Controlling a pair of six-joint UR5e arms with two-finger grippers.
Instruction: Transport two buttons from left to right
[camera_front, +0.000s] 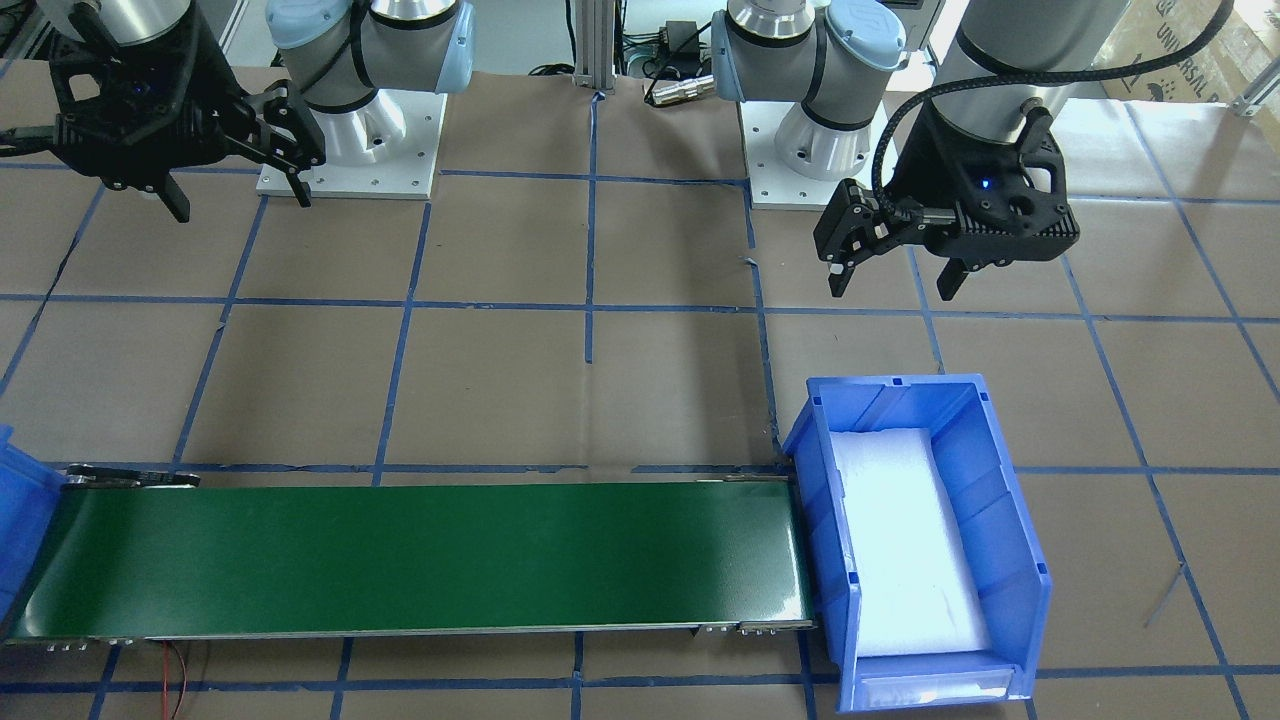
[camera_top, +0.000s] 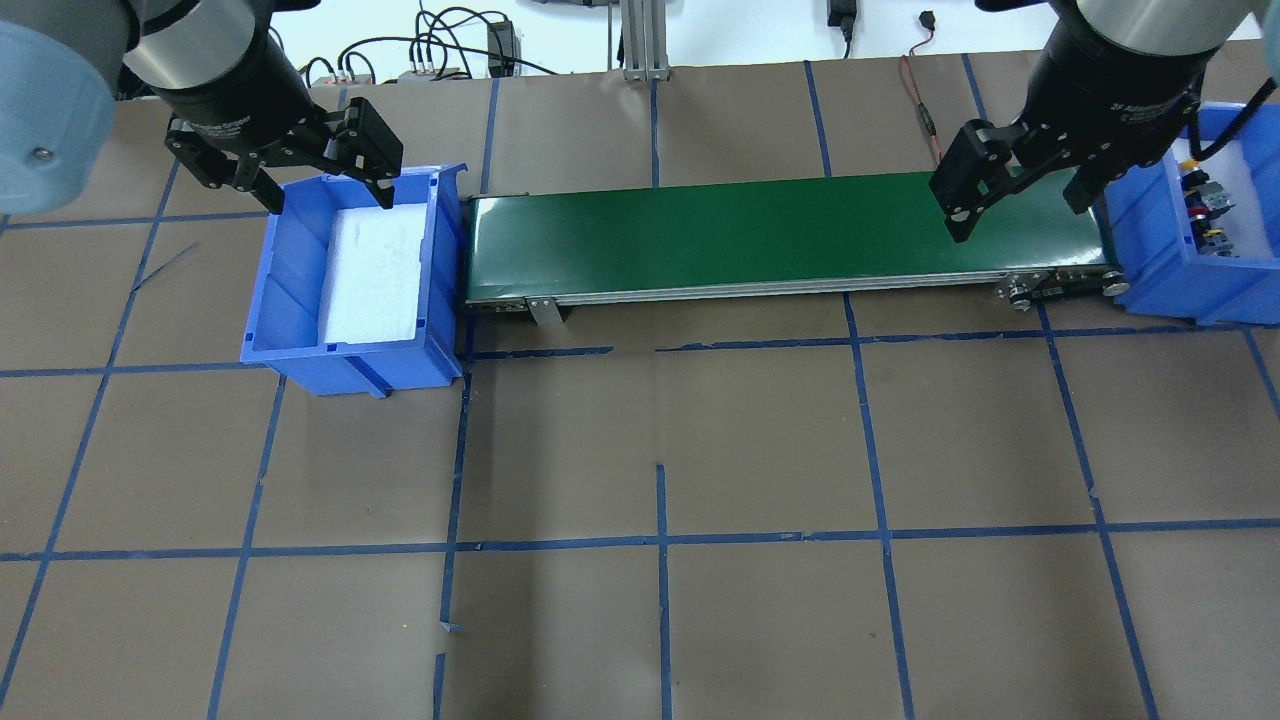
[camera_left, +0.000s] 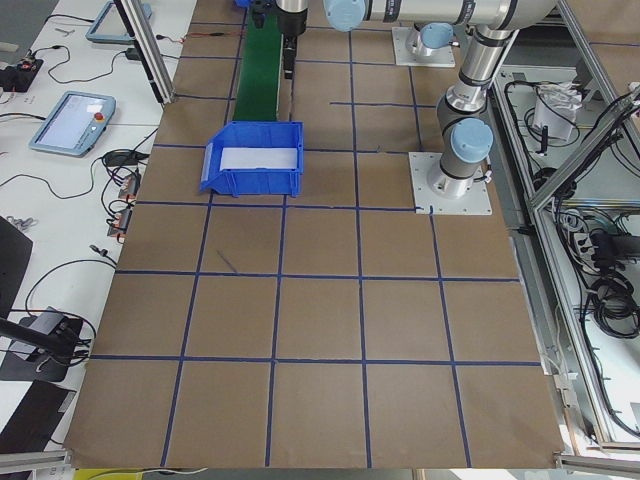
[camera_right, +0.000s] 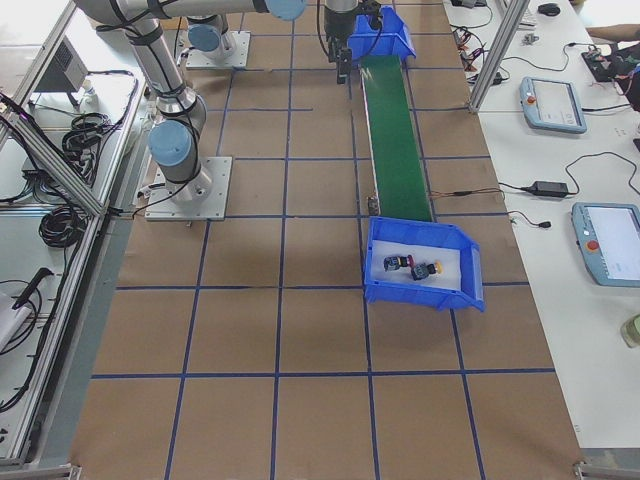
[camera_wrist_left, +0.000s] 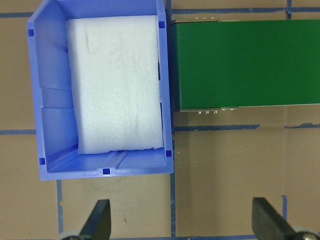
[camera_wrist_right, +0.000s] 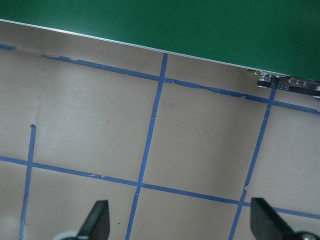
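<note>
Two small buttons (camera_right: 398, 263) (camera_right: 428, 270) lie side by side on white foam in the right blue bin (camera_right: 425, 296). They also show at the right edge of the overhead view (camera_top: 1207, 212). The left blue bin (camera_top: 345, 362) holds only a white foam pad (camera_wrist_left: 117, 82). My left gripper (camera_top: 330, 200) is open and empty above that bin's near side. My right gripper (camera_top: 1020, 215) is open and empty, high above the bare table on my side of the green conveyor belt (camera_top: 780, 230).
The belt (camera_front: 420, 555) runs between the two bins. The brown paper table (camera_top: 660, 450) carries a grid of blue tape. Both arm bases (camera_front: 350, 130) stand on white plates at the robot's side. Cables lie beyond the belt.
</note>
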